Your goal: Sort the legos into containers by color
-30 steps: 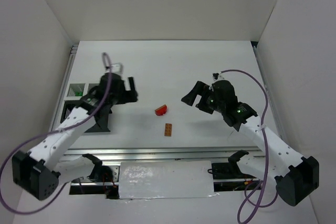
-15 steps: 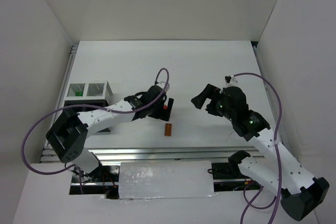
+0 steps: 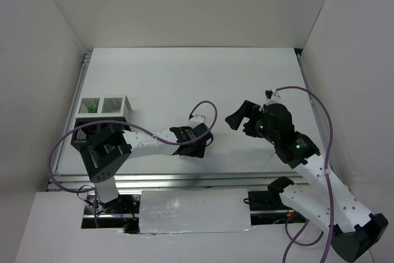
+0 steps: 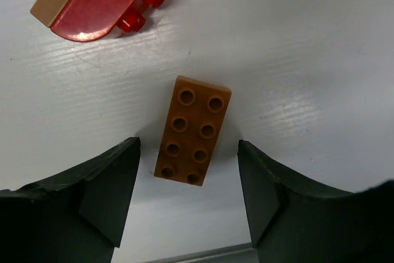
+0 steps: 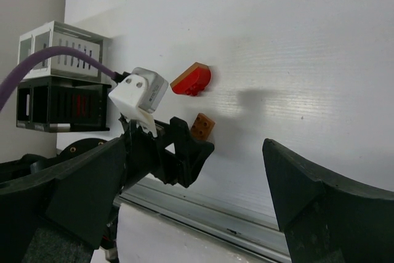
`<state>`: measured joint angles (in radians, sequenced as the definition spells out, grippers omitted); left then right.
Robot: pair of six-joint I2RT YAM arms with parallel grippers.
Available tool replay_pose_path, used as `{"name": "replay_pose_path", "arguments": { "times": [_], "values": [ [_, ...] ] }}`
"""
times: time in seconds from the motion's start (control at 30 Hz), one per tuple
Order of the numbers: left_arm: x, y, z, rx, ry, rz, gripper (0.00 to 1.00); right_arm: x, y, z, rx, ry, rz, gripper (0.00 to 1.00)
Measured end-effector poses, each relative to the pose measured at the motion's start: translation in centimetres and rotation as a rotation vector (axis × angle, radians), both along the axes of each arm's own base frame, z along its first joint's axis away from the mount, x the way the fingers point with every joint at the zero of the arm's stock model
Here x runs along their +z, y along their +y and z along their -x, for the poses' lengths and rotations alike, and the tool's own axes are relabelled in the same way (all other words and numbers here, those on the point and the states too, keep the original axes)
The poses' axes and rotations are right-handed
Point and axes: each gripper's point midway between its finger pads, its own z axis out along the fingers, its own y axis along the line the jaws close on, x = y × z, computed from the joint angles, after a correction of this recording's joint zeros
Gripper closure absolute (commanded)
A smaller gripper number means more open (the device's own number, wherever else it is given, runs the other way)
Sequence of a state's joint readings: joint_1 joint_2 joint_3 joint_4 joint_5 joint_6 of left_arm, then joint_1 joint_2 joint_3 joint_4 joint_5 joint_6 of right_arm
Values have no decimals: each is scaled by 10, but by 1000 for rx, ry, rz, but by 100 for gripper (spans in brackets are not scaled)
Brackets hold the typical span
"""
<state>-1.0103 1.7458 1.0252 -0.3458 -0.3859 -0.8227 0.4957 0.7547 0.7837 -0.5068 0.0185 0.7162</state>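
As the sorting stands: partway, by my reading, with 2 legos loose on the table (image 3: 184, 84) and at least 1 already in a bin.
Containers: the white bins (image 3: 103, 105) stand at the table's left edge, with the black bins (image 5: 58, 106) touching them on the side nearer the arms. A green piece (image 3: 91, 109) shows inside 1 white bin.
Right gripper (image 3: 239, 115): raised over the right half of the table, spread wide and holding nothing, well apart from both loose pieces.
Left gripper (image 4: 188, 173): low over the table, spread wide and holding nothing. It has 1 finger on each side of the brick, with bare table showing in both gaps.
Red rounded piece (image 4: 101, 1): on the table just beyond the brick, apart from it and unsorted.
Orange-brown 2x4 brick (image 4: 192, 130): flat on the table, studs up, between the left fingers but not gripped. It looks like the next piece to go.
Left to do: close on this brick, carry it to its bin, then do the same for the red piece.
Hidden, bins: most of the interiors are out of sight. The right wrist view shows reddish streaks behind a black bin's slats, too faint to name. Which bin takes which colour cannot be told.
Hidden, top view: the left gripper covers both loose pieces.
Hidden, small things: no lavender lego shows in any view. Whether the left fingertips touch the table cannot be told.
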Motion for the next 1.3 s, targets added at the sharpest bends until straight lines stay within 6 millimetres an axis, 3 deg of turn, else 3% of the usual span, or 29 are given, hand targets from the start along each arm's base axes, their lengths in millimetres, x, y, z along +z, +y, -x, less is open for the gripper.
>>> {"name": "replay_pose_path", "arguments": {
  "times": [0.2, 0.33, 0.43, 0.5, 0.6, 0.7, 0.8, 0.87, 0.97, 1.07, 1.17, 1.3],
  "values": [
    [0, -9, -10, 14, -25, 7, 64, 6, -1, 4, 6, -21, -8, 0],
    [0, -10, -10, 12, -27, 12, 100, 6, -1, 4, 11, -21, -6, 1],
    [2, -7, -9, 14, -35, 20, 100, 5, -1, 5, 13, -19, -3, 0],
    [6, 8, -3, 32, -36, 3, 100, 5, -1, 5, 13, -19, -2, 0],
    [36, 41, 0, 105, -79, -8, 100, 5, -1, 5, 15, -19, -4, 1],
    [93, 84, -19, 278, -194, 73, 100, 5, 0, 6, 20, -19, -6, 0],
    [152, 155, -45, 539, -342, 190, 100, 4, 2, 8, 36, -13, -12, 0],
    [176, 213, -50, 722, -436, 205, 100, 4, 4, 8, 44, -13, -17, 1],
    [187, 283, -44, 944, -493, 166, 100, 5, 7, 10, 61, -13, -26, 0],
    [181, 332, -34, 1110, -480, 84, 100, 6, 9, 12, 79, -10, -35, 0],
    [169, 357, -28, 1201, -425, 18, 100, 6, 12, 13, 91, -11, -41, 0],
    [166, 379, -22, 1281, -407, -11, 89, 2, 14, 15, 108, -4, -47, 1]
  ]
}}
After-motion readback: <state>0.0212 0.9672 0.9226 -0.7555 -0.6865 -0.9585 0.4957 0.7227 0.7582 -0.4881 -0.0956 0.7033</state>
